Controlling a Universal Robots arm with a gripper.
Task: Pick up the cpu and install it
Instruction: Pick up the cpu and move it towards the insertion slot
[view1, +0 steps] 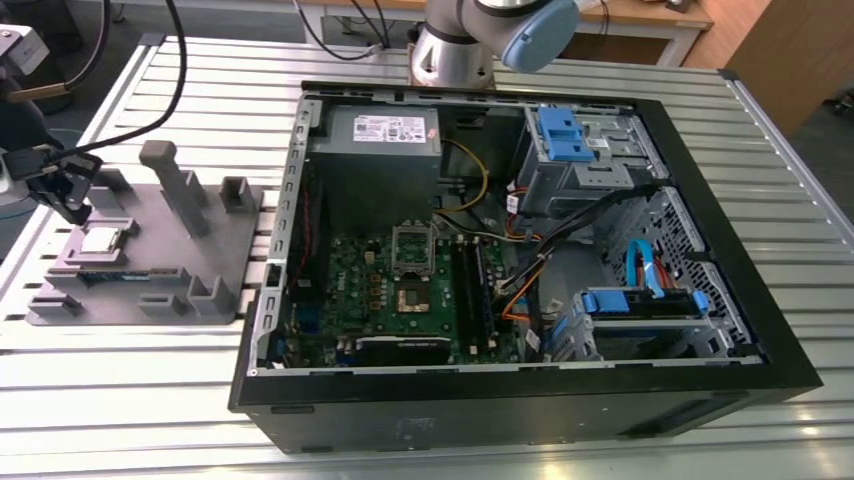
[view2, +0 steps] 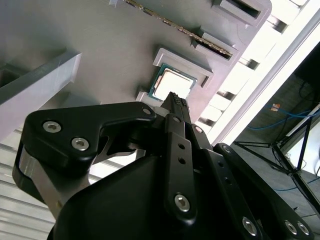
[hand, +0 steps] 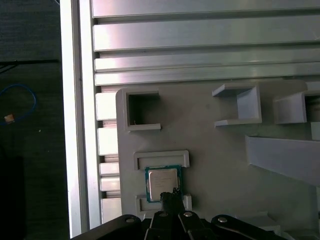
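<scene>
Gripper (view1: 67, 195) hanging over the cpu (view1: 104, 239) on the fixture (view1: 220, 255).
At the exterior view's left, the fingers (hand: 170, 196) look pressed together, pinching nothing, with their tip over one edge of the cpu. The cpu lies flat in a shallow pocket of the fixture. It is probably light, stiff and delicate on its underside, so best gripped by two opposite edges. To the right, the open case (view1: 534, 405) shows the bare socket (view1: 416, 297).

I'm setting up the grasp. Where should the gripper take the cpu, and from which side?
Probably from straight above: the cpu lies flat in a shallow pocket of the grey fixture. Pinch its thin rim across the two opposite edges that the pocket's raised lips leave free; the flat top offers nothing to grab.
</scene>
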